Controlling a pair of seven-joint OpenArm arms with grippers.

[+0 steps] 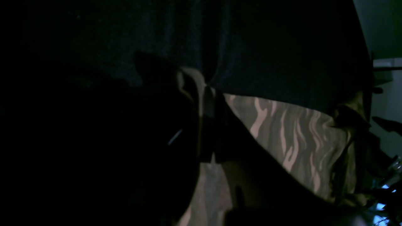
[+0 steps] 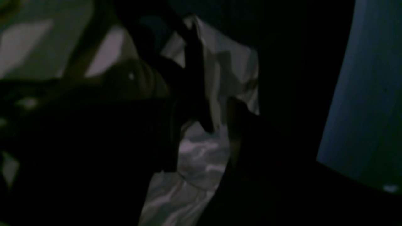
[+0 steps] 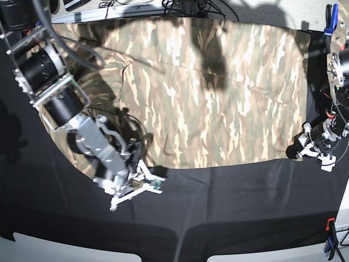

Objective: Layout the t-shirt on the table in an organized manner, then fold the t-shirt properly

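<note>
I count 1 t-shirt (image 3: 212,93), spread on 1 table (image 3: 229,207). I have 2 arms in view, so 2 grippers: my left gripper (image 3: 299,148) and my right gripper (image 3: 143,183). 2 blue clamps show on the table's edge (image 3: 329,15) (image 3: 329,240).
</note>
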